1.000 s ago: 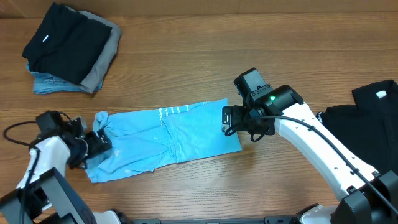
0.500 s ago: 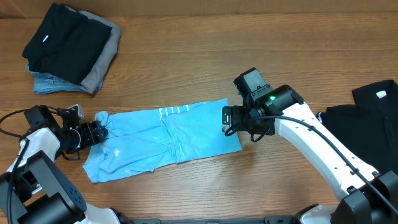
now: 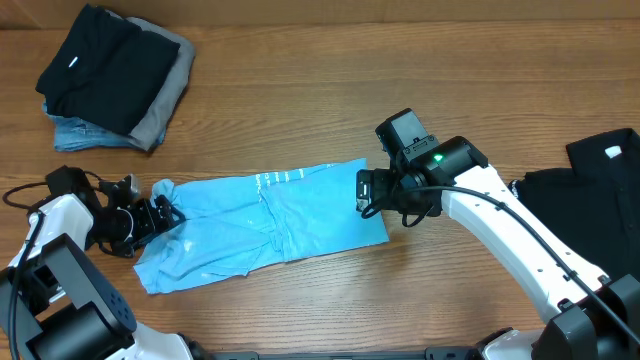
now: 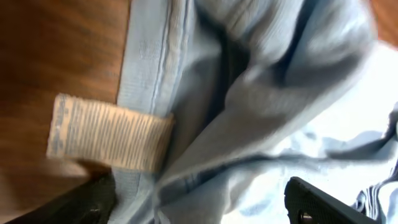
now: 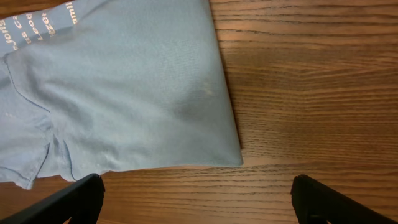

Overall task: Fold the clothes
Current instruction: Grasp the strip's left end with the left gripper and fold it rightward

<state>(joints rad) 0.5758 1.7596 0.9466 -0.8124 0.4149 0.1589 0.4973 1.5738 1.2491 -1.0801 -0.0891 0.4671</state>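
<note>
- While your right gripper (image 3: 365, 192) hangs wide open at the right end of the light blue T-shirt (image 3: 265, 215), nothing sits between its fingers.
- Shirt lies mid-way on the table (image 3: 330, 90), toward the front edge. Its long axis runs left-right, right end angled slightly back.
- Your left gripper (image 3: 150, 215): jaws spread wide over the bunched left end.
- Bare wood behind the shirt; folded stack (image 3: 115, 75) at back-left corner, black garment (image 3: 590, 190) at right edge.
- Only the left wrist view shows the sewn-in label (image 4: 106, 134).
</note>
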